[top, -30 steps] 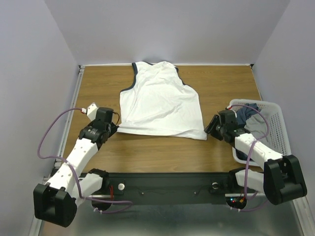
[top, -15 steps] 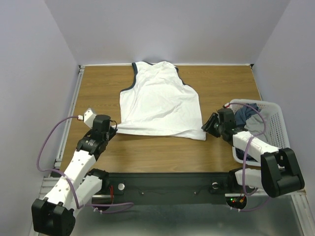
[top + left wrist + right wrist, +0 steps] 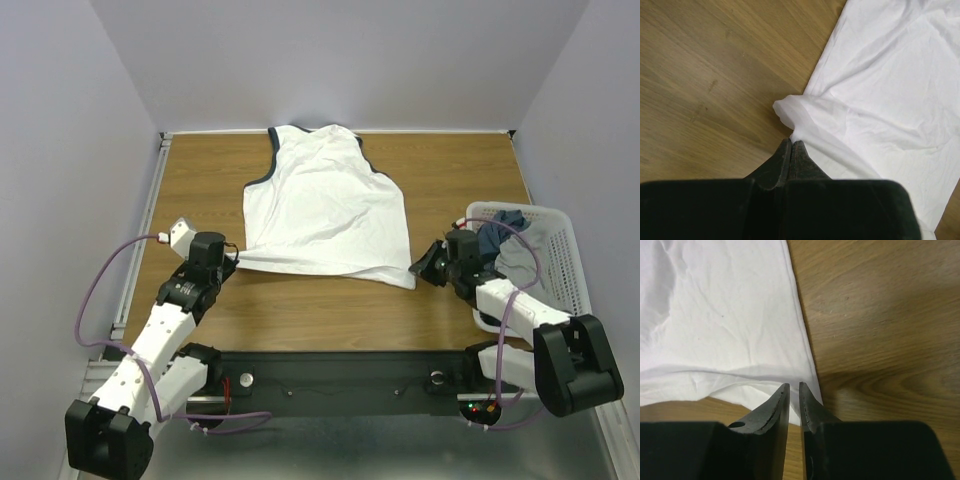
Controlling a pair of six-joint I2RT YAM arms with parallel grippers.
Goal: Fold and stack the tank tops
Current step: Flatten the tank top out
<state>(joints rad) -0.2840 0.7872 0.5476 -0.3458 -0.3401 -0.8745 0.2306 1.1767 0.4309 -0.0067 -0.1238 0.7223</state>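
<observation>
Moved: right gripper [image 3: 794, 386] narrowed to a slit on top [image 3: 325, 210] hem corner; grip unconfirmed. Left gripper [image 3: 791, 145] pinches opposite corner; fold ready.

The table [image 3: 200, 180] is wood-grain board, brown with darker streaks, smooth with a faint sheen. On it lies the white tank top [image 3: 325, 215], thin matt cloth, softly creased, with dark trim at the neck and armhole. Right of the top, the basket [image 3: 560, 250] is white plastic mesh, holding grey and dark blue cloth [image 3: 505, 240]. The fingers [image 3: 775, 415] of both grippers are black, matt, slightly scuffed plastic. The arms' [image 3: 165, 325] shells look smooth, white and black.
</observation>
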